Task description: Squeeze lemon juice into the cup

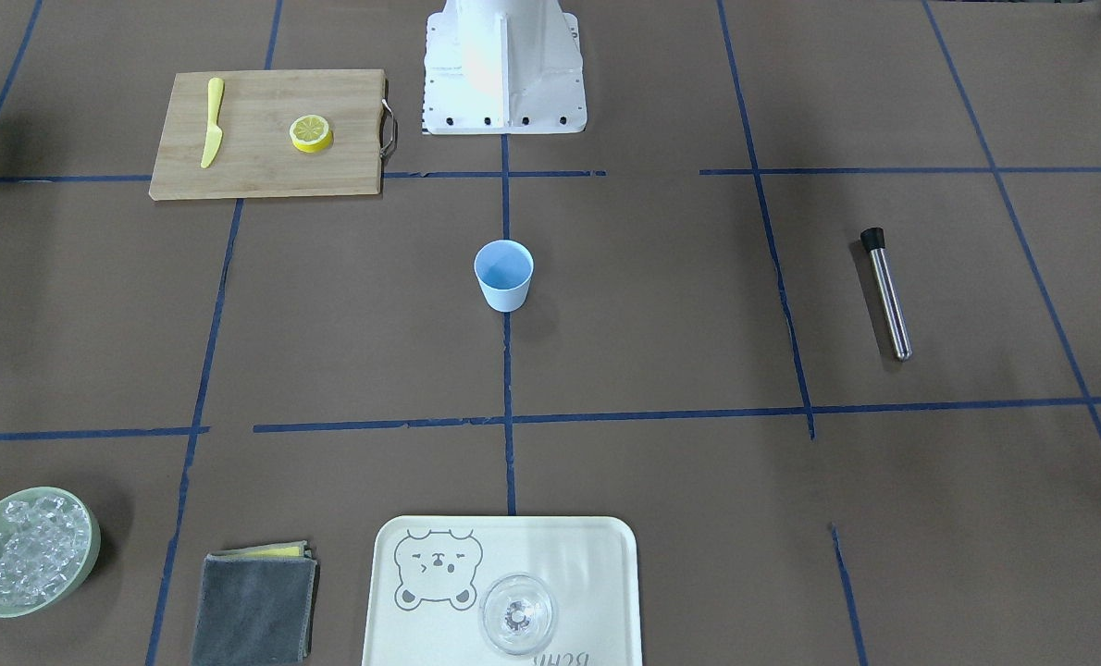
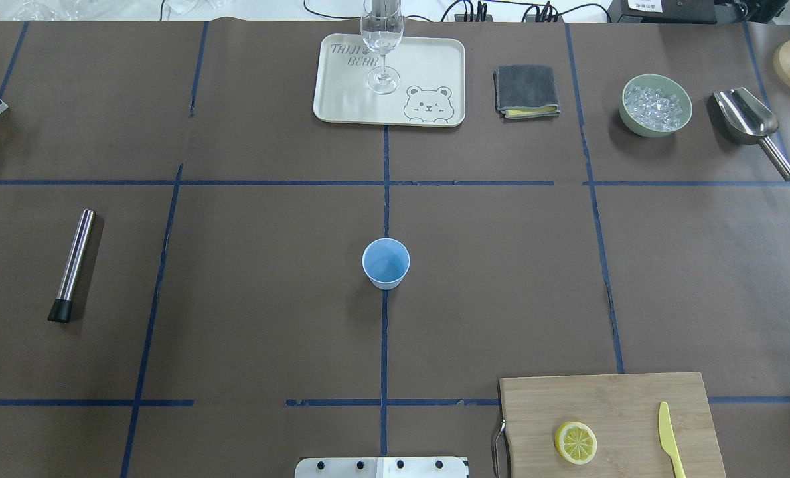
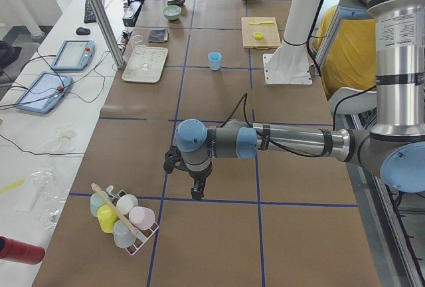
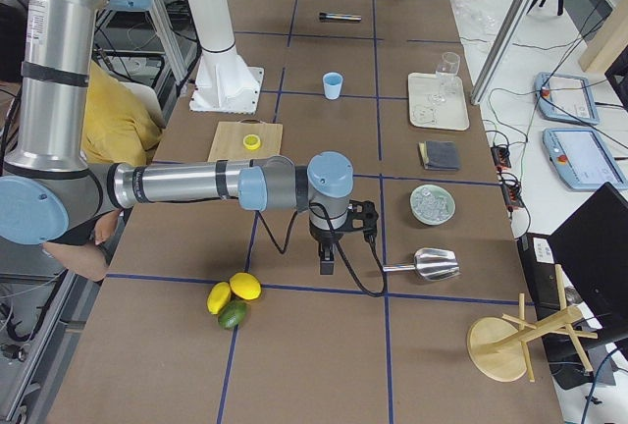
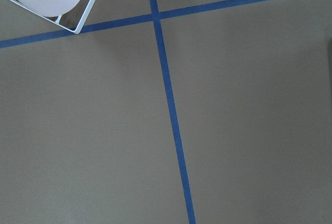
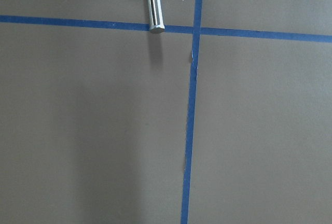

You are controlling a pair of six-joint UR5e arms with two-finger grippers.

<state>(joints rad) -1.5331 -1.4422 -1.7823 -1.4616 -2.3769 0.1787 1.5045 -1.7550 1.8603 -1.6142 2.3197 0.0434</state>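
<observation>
One lemon slice (image 2: 575, 442), pale segmented face up, lies on the wooden cutting board (image 2: 607, 398) at the table's near right; it also shows in the front view (image 1: 311, 132). The light-blue cup (image 2: 386, 263) stands upright at the table's centre, also in the front view (image 1: 503, 275). Neither gripper shows in the overhead or front views. The left gripper (image 3: 197, 194) hangs over bare table far to the left, near a rack of cups. The right gripper (image 4: 326, 265) hangs over bare table far to the right. I cannot tell whether either is open or shut.
A yellow knife (image 2: 668, 438) lies on the board. A steel muddler (image 2: 72, 265) lies at left. A tray (image 2: 342, 99) with a clear glass (image 2: 382, 40), a grey cloth (image 2: 526, 90), an ice bowl (image 2: 656, 105) and a scoop (image 2: 750, 126) line the far edge. Whole citrus (image 4: 234, 296) lies near the right gripper.
</observation>
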